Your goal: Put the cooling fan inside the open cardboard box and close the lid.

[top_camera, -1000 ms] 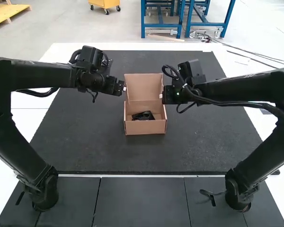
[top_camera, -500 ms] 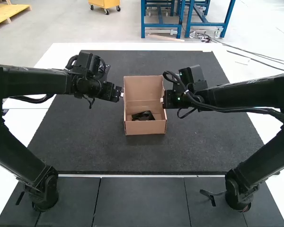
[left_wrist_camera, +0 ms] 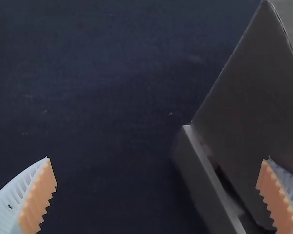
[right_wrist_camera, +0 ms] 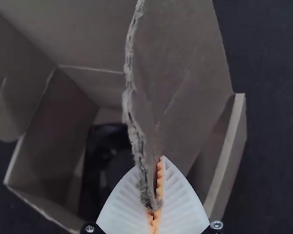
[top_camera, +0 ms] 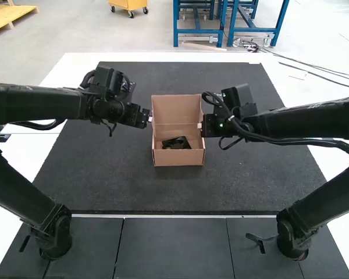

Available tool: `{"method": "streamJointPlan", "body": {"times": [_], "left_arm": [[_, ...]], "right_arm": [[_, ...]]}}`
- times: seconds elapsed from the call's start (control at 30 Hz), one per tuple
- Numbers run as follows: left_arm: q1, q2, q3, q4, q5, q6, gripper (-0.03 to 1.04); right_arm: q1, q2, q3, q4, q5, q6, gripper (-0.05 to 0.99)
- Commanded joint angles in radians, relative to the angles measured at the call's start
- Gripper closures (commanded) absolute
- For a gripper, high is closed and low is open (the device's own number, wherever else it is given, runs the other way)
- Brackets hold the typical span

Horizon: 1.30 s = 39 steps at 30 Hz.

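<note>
The open cardboard box point(top_camera: 178, 152) stands mid-mat with its lid point(top_camera: 175, 108) upright at the back. The black cooling fan point(top_camera: 175, 142) lies inside it, also visible as a dark shape point(right_wrist_camera: 105, 168) in the right wrist view. My right gripper point(top_camera: 203, 125) is at the box's right side, shut on the lid's side flap point(right_wrist_camera: 178, 92), which stands on edge between its white fingers point(right_wrist_camera: 122, 209). My left gripper point(top_camera: 146, 118) is at the lid's left edge, open. Its orange pads point(left_wrist_camera: 38, 191) stand wide apart, and the far one is next to the lid's cardboard point(left_wrist_camera: 256, 107).
The box sits on a black mat point(top_camera: 104, 174) with free room all around it. White table surface point(top_camera: 29, 139) borders the mat on the left and right.
Both grippers have shifted a little toward the front of the table, staying at the lid's left and right edges. The box and fan have stayed put.
</note>
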Motion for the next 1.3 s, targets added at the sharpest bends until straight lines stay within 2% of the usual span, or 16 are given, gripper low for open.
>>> {"method": "streamJointPlan", "body": {"times": [0.0, 0.6, 1.27], "left_arm": [[-0.016, -0.032, -0.007, 0.008, 0.004, -0.010, 0.04], [-0.021, -0.058, -0.061, 0.009, 0.006, -0.012, 0.04], [-0.033, -0.123, -0.121, 0.005, 0.032, -0.012, 0.04]], "right_arm": [[0.028, -0.028, -0.012, 0.005, -0.029, 0.011, 0.96], [0.042, -0.028, -0.065, 0.005, -0.029, 0.010, 0.96], [0.053, -0.023, -0.104, 0.005, -0.011, 0.002, 0.96]]}}
